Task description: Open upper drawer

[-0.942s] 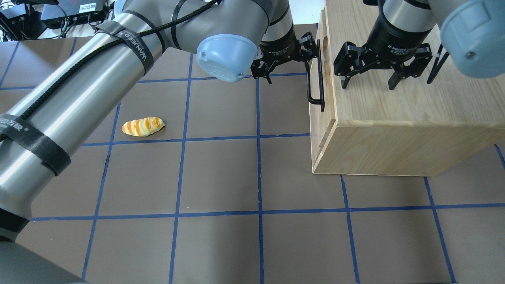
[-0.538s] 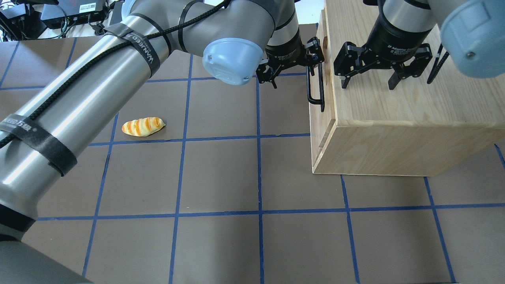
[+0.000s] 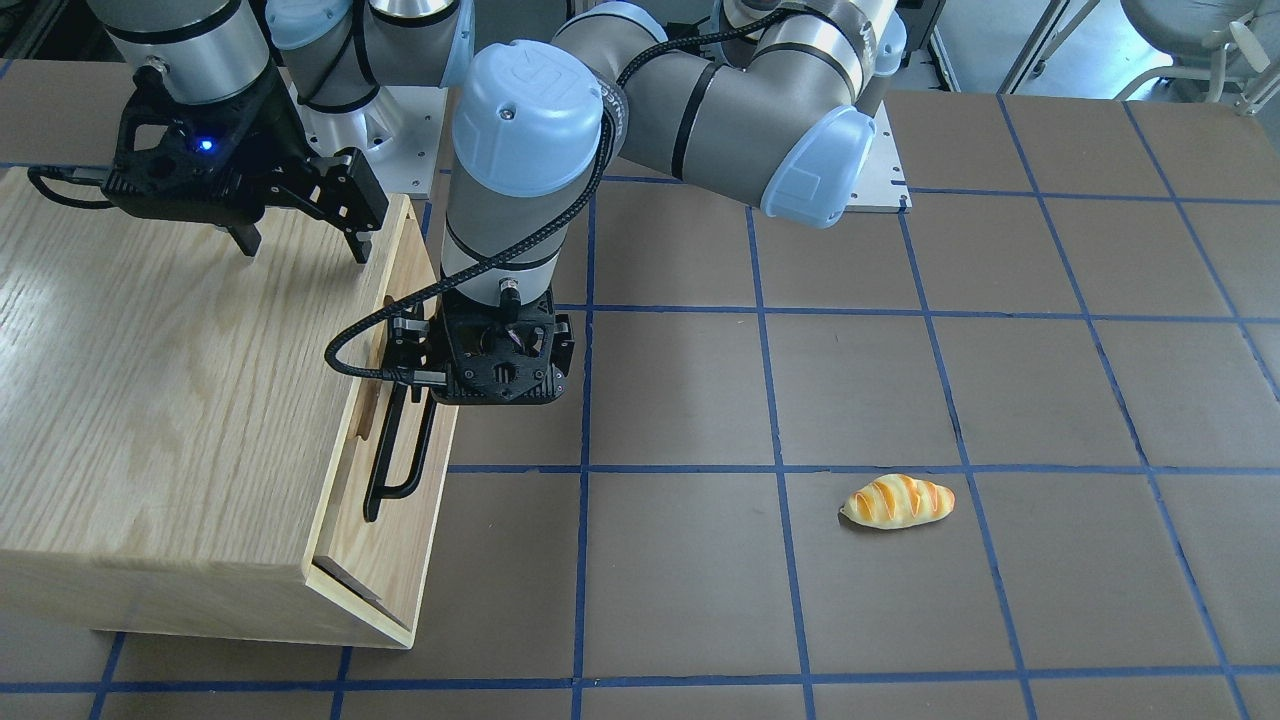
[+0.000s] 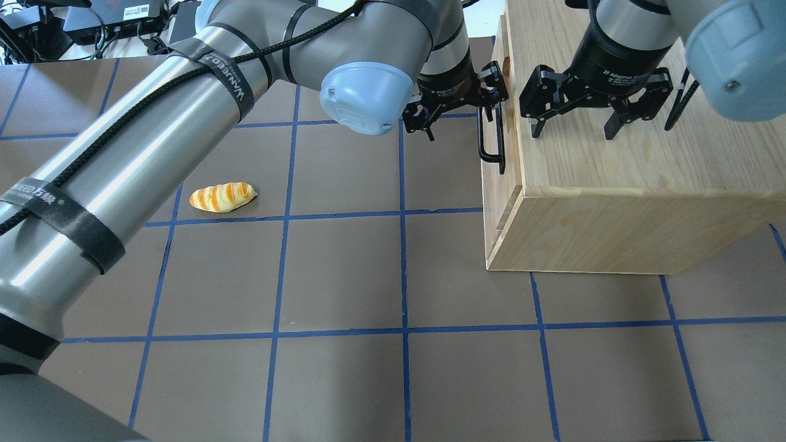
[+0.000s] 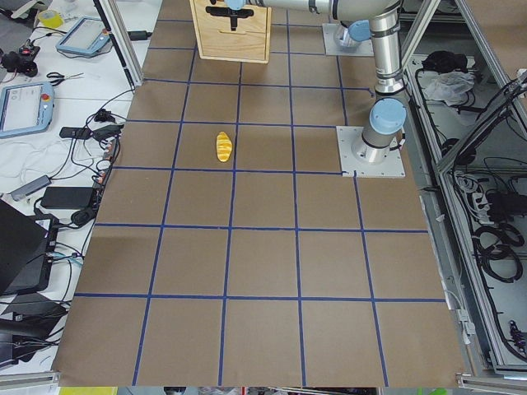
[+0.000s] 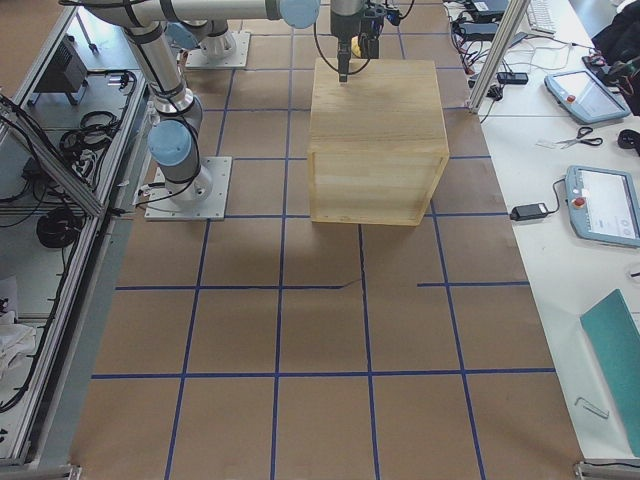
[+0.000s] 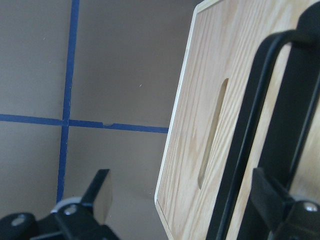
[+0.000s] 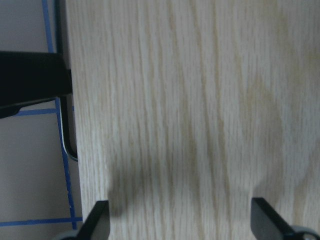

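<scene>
The upper drawer (image 4: 511,175) faces left on the wooden cabinet (image 4: 614,172) and sits flush with it. Its black bar handle (image 4: 491,141) runs along the front. My left gripper (image 4: 460,116) is open at the handle's far end. In the left wrist view the handle (image 7: 250,130) stands between the fingers, close to the right finger (image 7: 272,205). In the front-facing view the left gripper (image 3: 495,385) is right beside the handle (image 3: 395,455) and the drawer front (image 3: 348,500). My right gripper (image 4: 574,126) hangs open and empty over the cabinet top (image 8: 200,100).
A toy bread roll (image 4: 222,197) lies on the brown mat to the left of the cabinet in the top view, and to its right in the front-facing view (image 3: 897,501). Blue tape lines grid the table (image 4: 344,276). The plain lower panel sits beneath the drawer.
My left gripper has barely moved beside the handle, still open. The right gripper, drawer and bread have not moved.
</scene>
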Available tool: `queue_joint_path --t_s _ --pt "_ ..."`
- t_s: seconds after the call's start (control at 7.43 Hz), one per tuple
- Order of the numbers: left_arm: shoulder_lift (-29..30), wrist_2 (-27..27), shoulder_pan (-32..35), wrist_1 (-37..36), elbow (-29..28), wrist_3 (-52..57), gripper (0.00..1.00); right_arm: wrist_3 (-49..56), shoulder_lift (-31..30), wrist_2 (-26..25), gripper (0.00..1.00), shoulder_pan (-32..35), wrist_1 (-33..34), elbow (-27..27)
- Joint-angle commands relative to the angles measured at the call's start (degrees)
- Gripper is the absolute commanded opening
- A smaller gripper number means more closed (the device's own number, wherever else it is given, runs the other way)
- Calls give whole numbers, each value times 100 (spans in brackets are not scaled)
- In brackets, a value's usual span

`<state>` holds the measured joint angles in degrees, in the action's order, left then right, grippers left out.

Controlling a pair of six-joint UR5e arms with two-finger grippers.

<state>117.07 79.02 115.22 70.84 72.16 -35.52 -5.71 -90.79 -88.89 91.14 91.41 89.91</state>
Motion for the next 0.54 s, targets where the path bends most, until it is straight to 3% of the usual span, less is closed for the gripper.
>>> queue_joint_path --t_s 0.0,0.4 --pt "44 -1 0 -9 0 1 100 0 0 -5 100 0 0 0" --pt "132 8 0 -9 9 19 100 0 0 3 100 0 0 0"
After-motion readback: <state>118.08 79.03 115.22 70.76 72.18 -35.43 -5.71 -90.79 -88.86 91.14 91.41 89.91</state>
